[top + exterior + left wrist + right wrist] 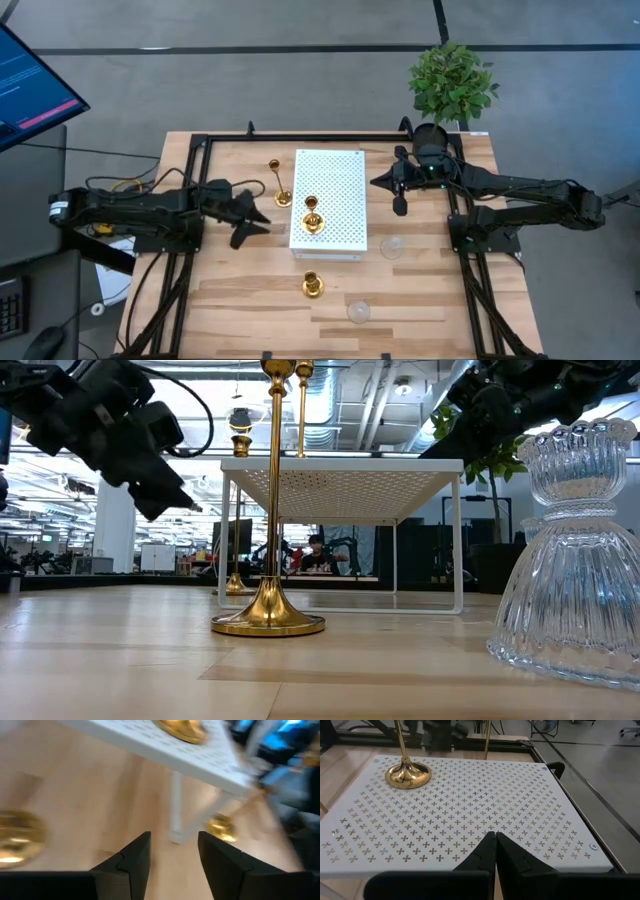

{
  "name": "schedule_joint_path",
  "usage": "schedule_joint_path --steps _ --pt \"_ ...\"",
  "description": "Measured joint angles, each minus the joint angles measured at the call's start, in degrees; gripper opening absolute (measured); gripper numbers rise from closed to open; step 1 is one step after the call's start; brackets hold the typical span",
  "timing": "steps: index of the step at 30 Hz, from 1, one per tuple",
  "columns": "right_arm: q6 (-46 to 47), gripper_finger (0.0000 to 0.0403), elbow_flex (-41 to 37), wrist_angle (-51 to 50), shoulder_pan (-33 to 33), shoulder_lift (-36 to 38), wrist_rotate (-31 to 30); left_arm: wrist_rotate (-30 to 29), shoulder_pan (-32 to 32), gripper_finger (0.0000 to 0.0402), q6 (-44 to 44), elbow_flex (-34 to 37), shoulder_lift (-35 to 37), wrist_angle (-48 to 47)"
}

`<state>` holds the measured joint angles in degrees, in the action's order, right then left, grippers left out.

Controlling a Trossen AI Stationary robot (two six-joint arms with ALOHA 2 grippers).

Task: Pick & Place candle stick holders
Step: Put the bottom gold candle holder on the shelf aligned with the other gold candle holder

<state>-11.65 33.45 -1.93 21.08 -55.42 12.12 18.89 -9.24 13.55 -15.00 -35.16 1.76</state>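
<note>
- The left hand (250, 222) hangs above the counter (250, 300) just off the left edge of the white perforated shelf (330, 170), its fingers parted and holding nothing.
- One gold holder (313, 215) stands on the shelf, near the edge that faces the left hand.
- A second gold holder (313, 286) stands on the counter just in front of the shelf, and a third (281, 185), on a thin stem, stands by the shelf's left side, beyond the left hand.
- Two clear glass holders sit on the counter: one (392, 246) beside the shelf's front right corner, the other (358, 311) near the front edge.
- The right hand (495, 851), fingers pressed together and empty, hovers at the shelf's right side, its wrist view looking across the perforated top.
- All five holders stand upright, long axis vertical.
- The gold holders lie nearest the left hand, all three close around it; the glass holder by the corner lies nearer the right arm, so the open left hand looks better placed for the next pickup.
</note>
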Motion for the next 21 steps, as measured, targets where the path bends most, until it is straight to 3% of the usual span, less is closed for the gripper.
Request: schedule_joint_path --steps 6,12,16,21 --pt "1.19 0.0000 0.00 1.09 -0.04 0.00 0.00 2.03 5.43 0.0163 1.68 0.01 -0.55 1.21" --pt "1.19 0.0000 0.00 1.11 -0.04 -0.02 0.00 -1.64 16.33 0.0163 6.70 0.02 -1.06 8.21" --pt "1.19 0.0000 0.00 1.11 -0.07 0.00 0.00 -6.99 25.07 0.0163 6.45 0.00 -2.43 12.32" --pt "1.22 0.0000 0.00 1.09 -0.11 0.00 0.00 -19.22 33.98 0.0163 6.46 0.00 -5.94 14.33"
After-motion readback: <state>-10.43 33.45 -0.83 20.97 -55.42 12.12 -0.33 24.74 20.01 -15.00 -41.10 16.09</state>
